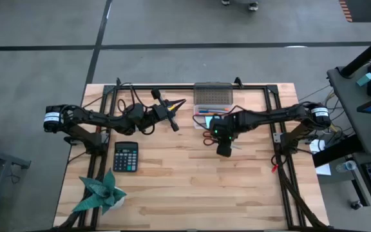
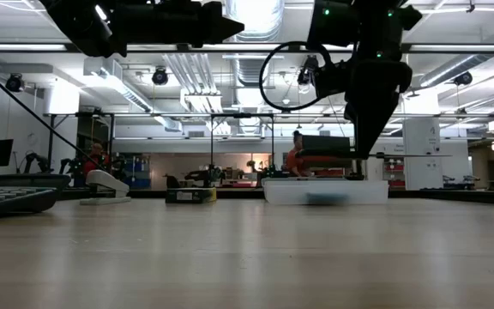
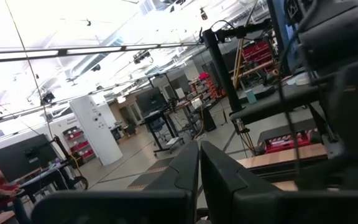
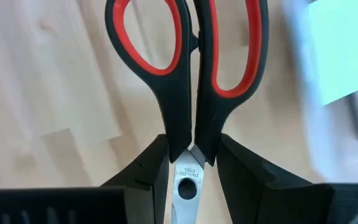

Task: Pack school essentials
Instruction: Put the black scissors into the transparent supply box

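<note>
I work in what looks like a robotics lab: grey concrete floor [image 1: 37,64], exposed ceiling ducts [image 2: 187,73], and distant equipment benches [image 3: 166,118].

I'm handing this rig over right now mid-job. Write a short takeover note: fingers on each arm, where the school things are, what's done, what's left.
Right gripper: fingers shut on the red-handled scissors, gripping near the pivot, lifted over the table beside the clear box.
Left gripper: fingers shut, empty, raised over the table's far left part.
Clear box: at the far edge of the table, a few items in it; I cannot tell which.
Calculator and green paper plant: at the near left, not touched.
Left to do: put the scissors into the box, then release.
</note>
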{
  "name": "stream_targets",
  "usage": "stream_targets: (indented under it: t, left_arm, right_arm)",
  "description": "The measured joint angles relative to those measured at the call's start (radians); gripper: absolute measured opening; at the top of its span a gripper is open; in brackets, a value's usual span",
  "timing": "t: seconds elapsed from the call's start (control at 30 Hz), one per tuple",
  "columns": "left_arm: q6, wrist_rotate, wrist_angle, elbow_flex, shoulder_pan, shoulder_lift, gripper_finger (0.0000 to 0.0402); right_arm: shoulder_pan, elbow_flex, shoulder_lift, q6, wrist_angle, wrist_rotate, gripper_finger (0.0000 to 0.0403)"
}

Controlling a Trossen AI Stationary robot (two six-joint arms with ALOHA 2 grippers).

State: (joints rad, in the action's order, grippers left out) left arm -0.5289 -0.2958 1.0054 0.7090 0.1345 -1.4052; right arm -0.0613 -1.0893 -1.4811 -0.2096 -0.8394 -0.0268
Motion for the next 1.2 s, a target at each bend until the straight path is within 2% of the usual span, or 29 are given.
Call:
stream_targets:
  t: [0.3, 0.53, 0.67, 0.97, 1.2]
  left_arm:
    - [0.000, 0.000, 0.002, 0.000, 0.000, 0.001, 0.0000]
    - [-0.001, 0.000, 0.008, 0.000, 0.001, 0.001, 0.0000]
    - [-0.001, 0.000, 0.008, 0.000, 0.001, 0.001, 0.0000]
    - [-0.002, 0.000, 0.007, 0.000, 0.001, 0.002, 0.0000]
    - [-0.002, 0.000, 0.005, 0.000, 0.001, 0.002, 0.0000]
  right_arm:
    - [-0.178, -0.003, -0.007, 0.302, -0.001, 0.000, 0.0107]
    - [-0.275, -0.098, -0.008, 0.445, 0.001, 0.001, 0.0107]
    - [-0.306, -0.157, -0.044, 0.484, 0.007, 0.000, 0.0107]
    - [-0.327, -0.284, -0.210, 0.621, -0.066, -0.001, 0.0107]
    - [-0.376, -0.276, -0.222, 0.667, -0.059, -0.008, 0.0107]
